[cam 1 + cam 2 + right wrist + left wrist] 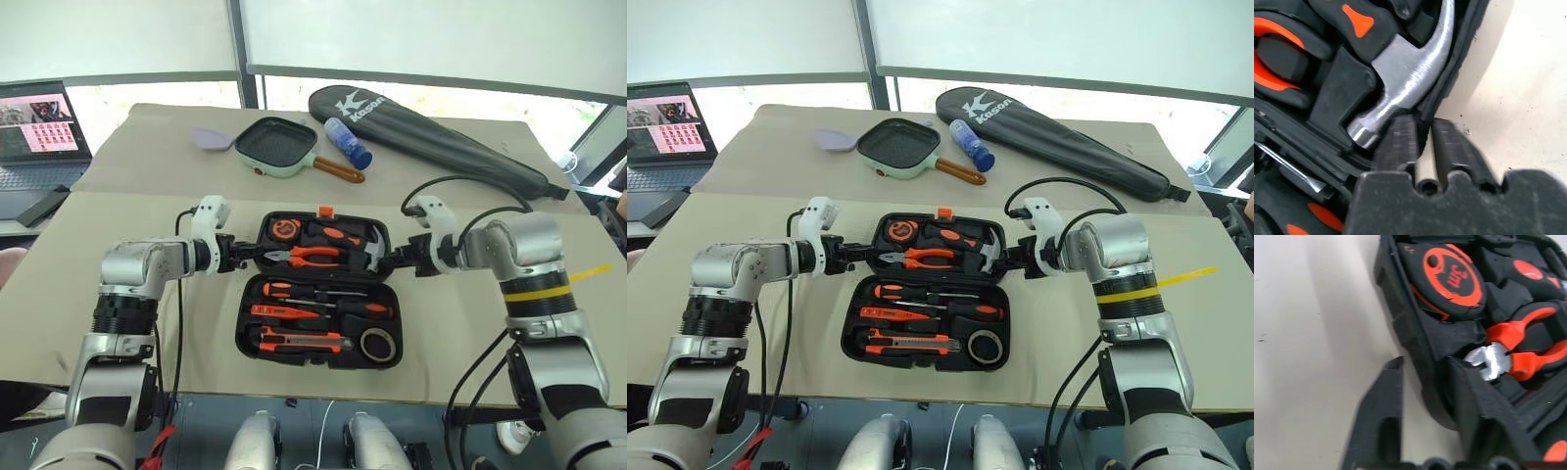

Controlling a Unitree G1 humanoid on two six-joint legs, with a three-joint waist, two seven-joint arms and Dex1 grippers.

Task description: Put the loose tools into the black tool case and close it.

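Wrist views show the right fingers pinching the black tool case [318, 289] lid's side wall, the left fingers still apart around the opposite one.

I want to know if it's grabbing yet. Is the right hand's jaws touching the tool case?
Touching. In the right wrist view, the right gripper has its jaws pinched on the rim of the black tool case, beside the hammer.

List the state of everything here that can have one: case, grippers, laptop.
black tool case: open, lid flat on the table, tools in their slots
left gripper: open around the lid's left edge
right gripper: shut on the lid's right edge
laptop: open, screen lit
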